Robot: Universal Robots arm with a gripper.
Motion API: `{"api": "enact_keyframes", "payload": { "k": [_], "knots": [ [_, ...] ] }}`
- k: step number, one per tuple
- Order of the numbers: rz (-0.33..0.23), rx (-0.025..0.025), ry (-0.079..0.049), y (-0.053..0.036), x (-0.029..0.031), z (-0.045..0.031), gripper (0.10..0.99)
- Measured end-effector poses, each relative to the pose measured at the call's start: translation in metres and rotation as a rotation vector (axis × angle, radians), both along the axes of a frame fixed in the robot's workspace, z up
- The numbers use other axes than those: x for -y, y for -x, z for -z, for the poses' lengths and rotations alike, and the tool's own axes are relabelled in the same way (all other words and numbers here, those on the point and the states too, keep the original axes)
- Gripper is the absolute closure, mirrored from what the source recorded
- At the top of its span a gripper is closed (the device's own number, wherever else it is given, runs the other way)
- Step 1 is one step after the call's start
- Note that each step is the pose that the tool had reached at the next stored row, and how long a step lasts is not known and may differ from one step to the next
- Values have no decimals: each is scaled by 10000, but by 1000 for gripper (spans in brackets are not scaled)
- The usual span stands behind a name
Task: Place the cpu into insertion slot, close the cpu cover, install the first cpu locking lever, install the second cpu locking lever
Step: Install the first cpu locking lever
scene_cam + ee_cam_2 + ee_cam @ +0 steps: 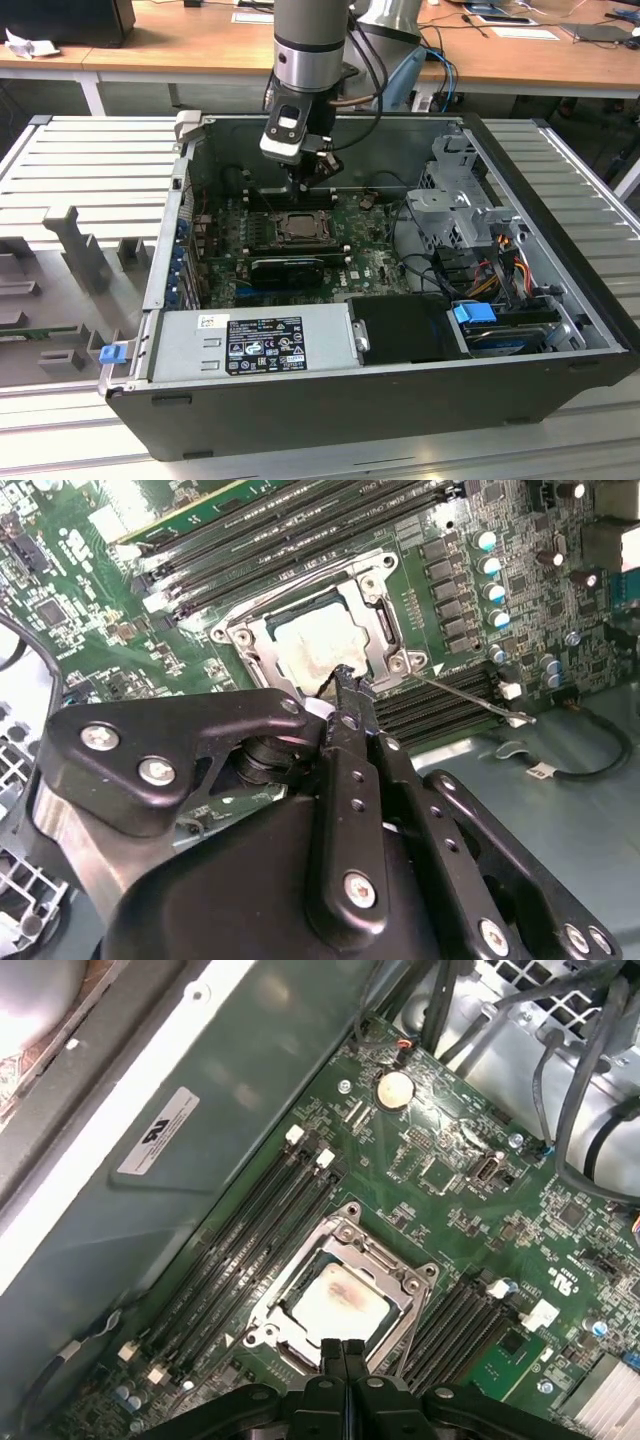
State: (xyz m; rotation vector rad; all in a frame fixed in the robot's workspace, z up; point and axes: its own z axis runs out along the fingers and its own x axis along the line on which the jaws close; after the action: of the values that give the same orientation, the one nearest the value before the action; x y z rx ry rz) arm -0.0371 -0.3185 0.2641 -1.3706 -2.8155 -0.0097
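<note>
Claw (345, 1352) narrow, its fingers pressed together with nothing between them, close over one edge of the cpu cover (392, 1278). Cpu (338, 1305) sits in the insertion slot (296, 1298), cover lying flat around it.

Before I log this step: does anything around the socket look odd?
Yes: the cpu has a brownish smudge on its pale top in the first wrist view. It lies square within the cpu cover.

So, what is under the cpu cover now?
The pale cpu shows through the cut-out of the cpu cover. What lies beneath the chip is covered by it, and the gripper hides one edge of the cover.
</note>
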Motion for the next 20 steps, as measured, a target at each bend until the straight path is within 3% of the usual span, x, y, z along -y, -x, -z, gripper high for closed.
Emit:
{"api": "enact_keyframes", "payload": {
  "k": [8, 20],
  "knots": [
    [-827, 0, 0, 0, 0, 0, 980],
    [-2531, 0, 0, 0, 0, 0, 980]
  ]
}}
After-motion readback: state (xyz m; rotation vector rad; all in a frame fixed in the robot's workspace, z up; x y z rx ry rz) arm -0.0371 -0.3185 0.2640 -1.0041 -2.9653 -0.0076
